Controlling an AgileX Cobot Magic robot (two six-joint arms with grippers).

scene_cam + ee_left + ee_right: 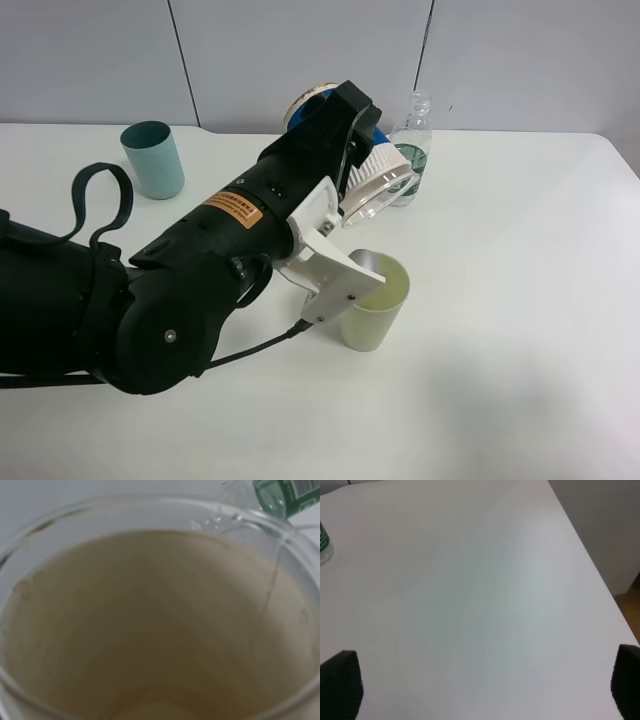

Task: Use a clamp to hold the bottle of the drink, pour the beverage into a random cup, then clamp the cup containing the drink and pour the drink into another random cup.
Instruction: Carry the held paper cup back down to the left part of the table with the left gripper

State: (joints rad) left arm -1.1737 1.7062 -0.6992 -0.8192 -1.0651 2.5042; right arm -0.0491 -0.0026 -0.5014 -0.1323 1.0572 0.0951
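The left gripper (352,150) is clamped tight on the clear-rimmed plastic cup with the blue band and white ribbed part (375,172), tipped on its side with its mouth above the plain pale yellow-green plastic cup (377,300) on the white bench (520,300). This looks like the second pour, nearly spent since the wrist view shows a cream interior with no visible liquid; next comes righting the cup and setting it down clear of the small clear green-labelled bottle (411,150). The right gripper (485,690) hangs wide open, empty.

A white table (520,300) (matte, evenly lit) stands before pale grey wall panels (300,50) with dark seams.
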